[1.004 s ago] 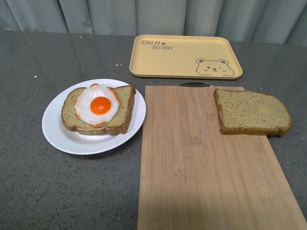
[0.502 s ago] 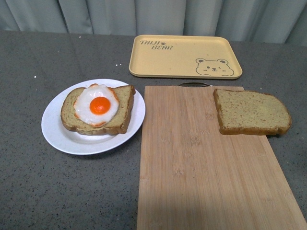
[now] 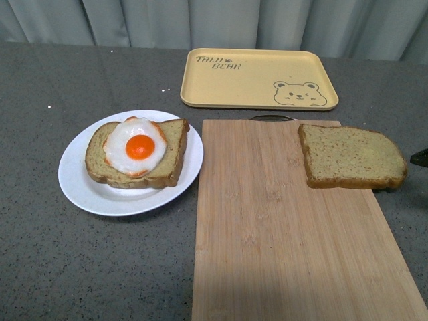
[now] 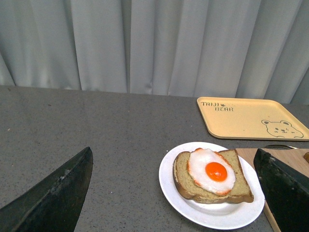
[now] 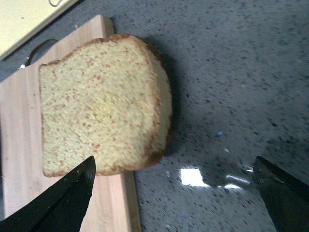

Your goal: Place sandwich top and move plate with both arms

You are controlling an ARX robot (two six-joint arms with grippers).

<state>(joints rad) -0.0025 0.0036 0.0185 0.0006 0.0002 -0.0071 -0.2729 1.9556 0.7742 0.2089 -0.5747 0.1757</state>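
Note:
The sandwich top (image 3: 351,158), a bare speckled slice, lies on the far right corner of the cutting board and overhangs its edge. In the right wrist view the same sandwich top (image 5: 104,104) sits just ahead of my open right gripper (image 5: 174,159), one finger over the board, the other over the counter. A dark tip of that gripper (image 3: 421,158) shows at the front view's right edge. The white plate (image 3: 80,190) holds a bread slice with a fried egg (image 3: 137,152). My left gripper (image 4: 173,152) is open, short of the plate (image 4: 212,217), holding nothing.
A wooden cutting board (image 3: 281,227) fills the right half of the grey counter, beside the plate. A yellow bear tray (image 3: 257,79) lies behind the board, near the curtain.
A dark tip of my right gripper has come into the front view at the right edge, beside the bare slice. Bread, plate and board have not moved.

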